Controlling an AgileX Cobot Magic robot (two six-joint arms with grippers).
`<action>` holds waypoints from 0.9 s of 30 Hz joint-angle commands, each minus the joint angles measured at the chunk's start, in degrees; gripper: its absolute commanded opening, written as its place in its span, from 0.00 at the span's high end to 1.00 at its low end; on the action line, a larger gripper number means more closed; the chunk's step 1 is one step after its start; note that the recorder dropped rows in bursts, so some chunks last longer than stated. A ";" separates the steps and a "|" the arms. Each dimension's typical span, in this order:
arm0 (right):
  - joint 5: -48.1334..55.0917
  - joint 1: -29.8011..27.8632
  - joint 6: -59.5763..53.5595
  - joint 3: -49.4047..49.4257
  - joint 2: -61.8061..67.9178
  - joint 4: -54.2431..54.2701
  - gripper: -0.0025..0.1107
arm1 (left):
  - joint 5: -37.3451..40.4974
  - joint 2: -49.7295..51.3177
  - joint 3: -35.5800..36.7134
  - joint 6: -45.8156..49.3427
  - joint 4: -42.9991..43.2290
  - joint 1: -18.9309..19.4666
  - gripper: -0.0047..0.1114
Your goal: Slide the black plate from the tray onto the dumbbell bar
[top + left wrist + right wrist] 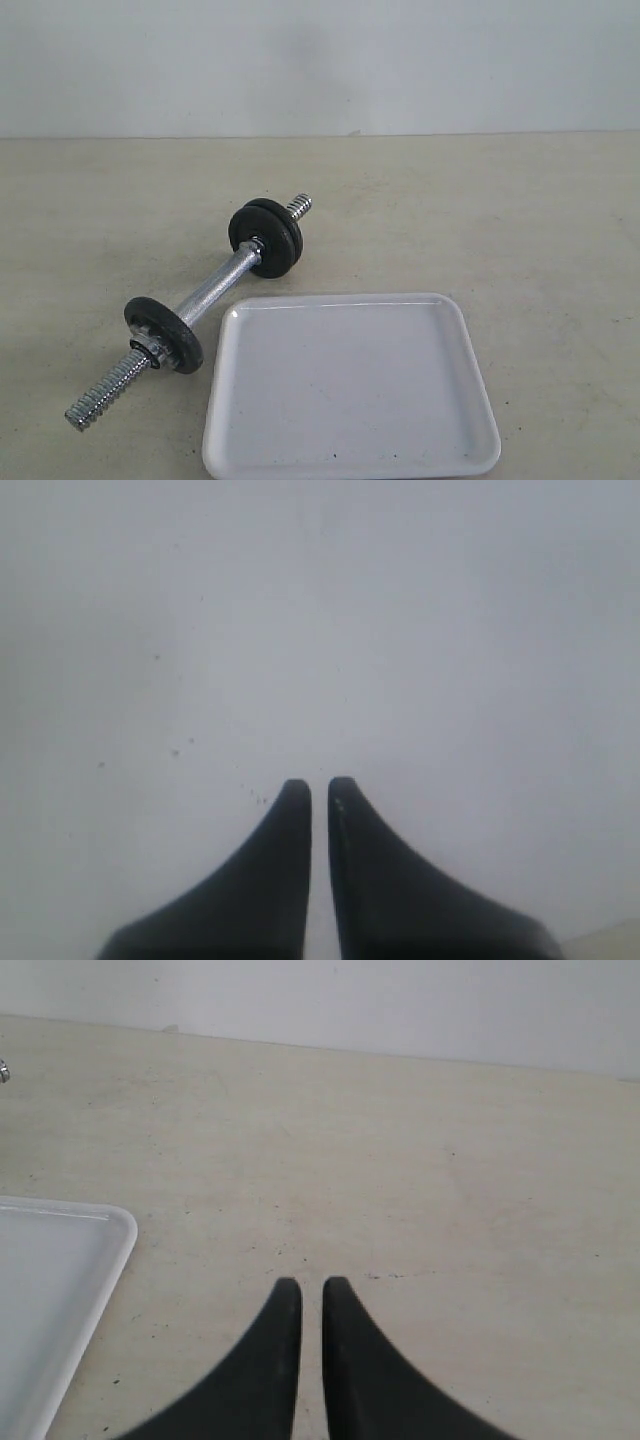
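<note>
The dumbbell bar [215, 290] lies slantwise on the table, left of the tray [350, 390]. Two black plates [268, 238] sit together near its far end, and one black plate [163, 335] sits near its close end, with the threaded tip [105, 390] sticking out. The white tray holds nothing. Neither arm shows in the exterior view. My left gripper [319, 785] is shut with nothing in it, facing a plain pale surface. My right gripper [311, 1285] is shut and empty above bare table, beside a corner of the tray [60, 1290].
The beige table [520, 220] meets a pale wall [320, 60] at the back. The tray's front edge runs close to the bottom of the exterior view.
</note>
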 commanded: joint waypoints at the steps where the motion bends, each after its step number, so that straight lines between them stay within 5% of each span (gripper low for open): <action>1: -0.22 -0.05 -0.21 -0.03 -0.22 0.02 0.93 | -0.91 -0.24 5.55 -2.00 -0.77 2.83 0.92; 18: -0.22 -0.05 -0.21 -0.03 -0.22 0.02 0.93 | -4.82 -0.24 8.79 -6.07 2.38 2.83 0.92; 21: -0.22 -0.05 -0.21 -0.03 -0.22 0.02 0.93 | -3.23 -0.24 8.79 -35.02 33.12 2.83 0.92; 25: -0.22 -0.05 -0.21 -0.03 -0.22 0.02 0.93 | -3.60 -0.24 8.79 -95.96 88.15 2.83 0.92; 27: -0.22 -0.05 -0.21 -0.03 -0.22 0.02 0.93 | -3.60 -0.24 9.01 -112.44 103.59 2.83 0.92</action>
